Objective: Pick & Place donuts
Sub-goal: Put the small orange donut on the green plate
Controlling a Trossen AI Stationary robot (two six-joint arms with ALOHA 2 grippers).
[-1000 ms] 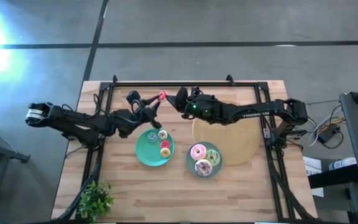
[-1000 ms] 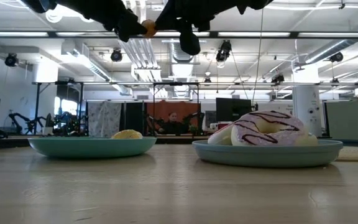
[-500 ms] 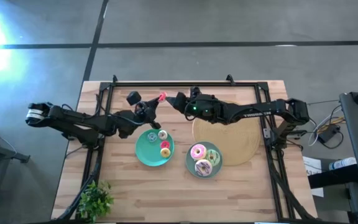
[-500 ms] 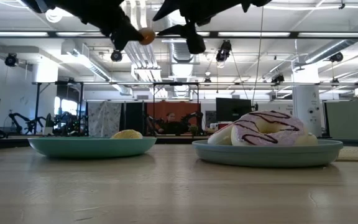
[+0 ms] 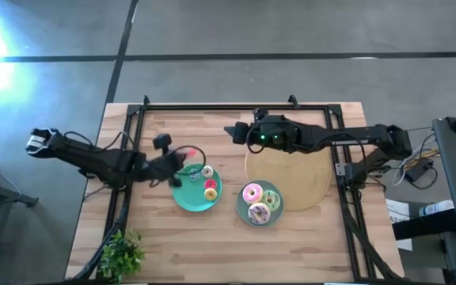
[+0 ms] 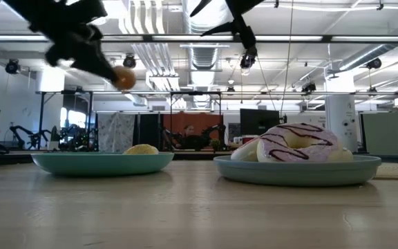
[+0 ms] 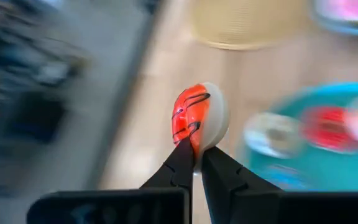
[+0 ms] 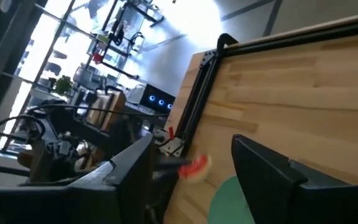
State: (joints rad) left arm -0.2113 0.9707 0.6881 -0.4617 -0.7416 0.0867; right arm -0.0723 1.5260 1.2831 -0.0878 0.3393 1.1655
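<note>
So, left gripper (image 7: 194, 163) pinching the tiny red donut (image 7: 196, 122)
Held above the left teal plate (image 5: 182, 194); right gripper (image 8: 191, 167) hangs half open, empty.

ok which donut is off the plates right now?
The small red-iced donut: it is pinched in the left pincer, held in the air above the left teal plate. All the other donuts lie on the two plates.
</note>
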